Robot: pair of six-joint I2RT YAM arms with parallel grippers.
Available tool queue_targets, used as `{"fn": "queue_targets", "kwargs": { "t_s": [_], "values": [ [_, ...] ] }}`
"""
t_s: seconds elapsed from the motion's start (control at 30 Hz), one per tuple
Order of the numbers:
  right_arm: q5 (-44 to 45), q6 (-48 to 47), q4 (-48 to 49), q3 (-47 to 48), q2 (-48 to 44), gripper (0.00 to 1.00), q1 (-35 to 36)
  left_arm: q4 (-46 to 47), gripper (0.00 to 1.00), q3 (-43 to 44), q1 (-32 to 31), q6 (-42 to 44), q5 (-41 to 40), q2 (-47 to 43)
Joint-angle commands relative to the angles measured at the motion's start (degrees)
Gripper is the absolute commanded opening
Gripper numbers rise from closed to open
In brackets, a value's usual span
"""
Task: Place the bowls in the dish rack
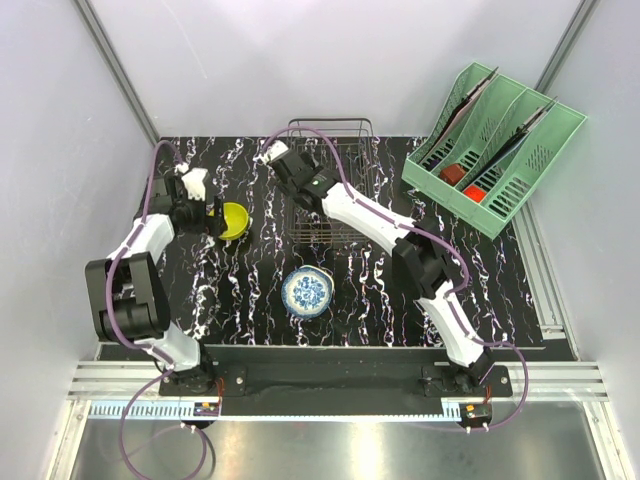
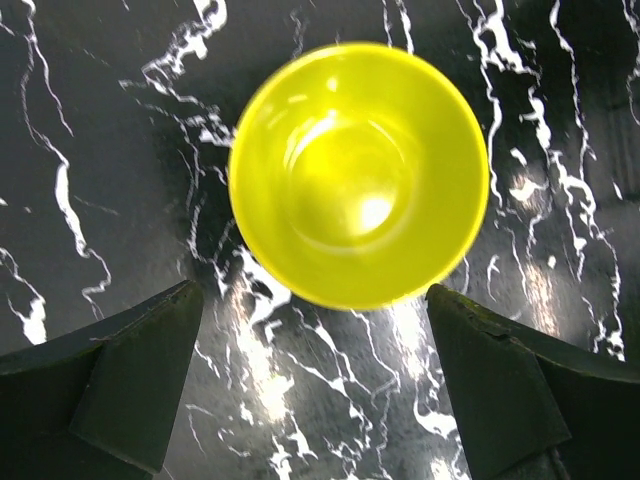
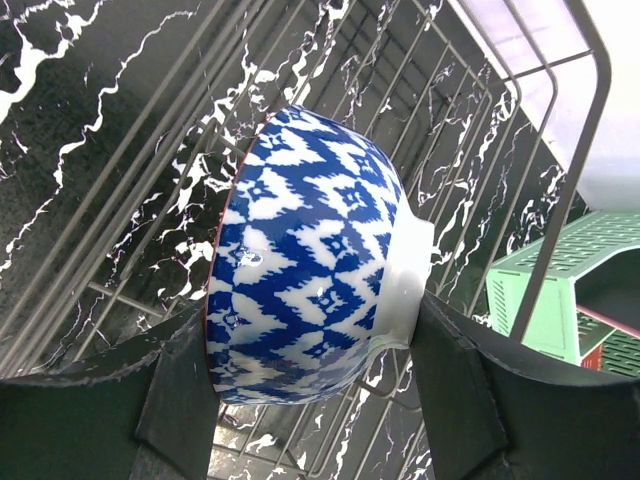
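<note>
Left claw point(image 2: 312, 290): fingers spread apart and gripping nothing, low over the surface point(image 1: 380, 300) at its left side.
Yellow bowl point(image 2: 358, 175): upright on the black white-veined marble, just ahead of the left claw's fingertips and lined up with the gap between them; not touched.
Floral bowl point(image 1: 306, 291): white with blue pattern, upright on the surface near the front middle, well apart from both claws.
Right claw point(image 3: 312, 310): clamped on a blue-and-white diamond-patterned bowl point(image 3: 300, 280), one finger against its rim and the other against its white foot.
Held bowl: turned on its side, over the dish rack's wire floor.
Dish rack point(image 1: 330, 130): dark wire basket at the back middle.
Mint-green organizer point(image 1: 495, 145): back right, beside the rack.
</note>
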Motion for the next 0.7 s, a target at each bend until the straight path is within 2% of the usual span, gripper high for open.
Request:
{"fn": "queue_targets", "kwargs": {
  "t_s": [0.0,0.2,0.3,0.33,0.4,0.43,0.47,0.57,0.63,0.67],
  "values": [
    [0.6,0.7,2.8,0.7,0.9,0.00,1.7,3.2,0.99,4.0,0.3,0.1,-0.2,1.9],
    [1.6,1.5,3.1,0.1,1.5,0.00,2.0,2.9,0.92,4.7,0.4,1.1,0.9,4.0],
    [1.7,1.6,3.3,0.4,2.0,0.00,2.3,2.8,0.76,5.0,0.4,1.6,2.1,4.6],
    [2.0,1.6,3.3,0.5,2.6,0.00,2.3,2.3,0.66,5.4,0.4,1.8,2.8,5.0],
    [2.3,1.8,3.3,0.9,2.9,0.00,2.4,1.6,0.54,5.9,0.4,2.1,3.0,5.7],
    [2.6,1.8,3.4,1.0,3.3,0.03,2.4,1.3,0.49,6.2,0.4,2.2,3.5,5.8],
    [2.6,1.8,3.4,1.0,3.4,0.06,2.5,1.2,0.40,6.4,0.4,2.6,3.7,6.1],
    [2.6,2.0,3.3,0.9,3.9,0.11,2.6,0.5,0.27,7.0,0.4,3.0,4.6,6.8],
    [2.6,2.3,3.4,0.7,4.1,0.13,2.6,0.5,0.25,7.0,0.4,3.1,5.2,7.0],
    [2.6,2.3,3.5,0.7,4.1,0.18,2.7,0.3,0.20,6.9,0.4,3.3,5.4,7.1]
  ]
}}
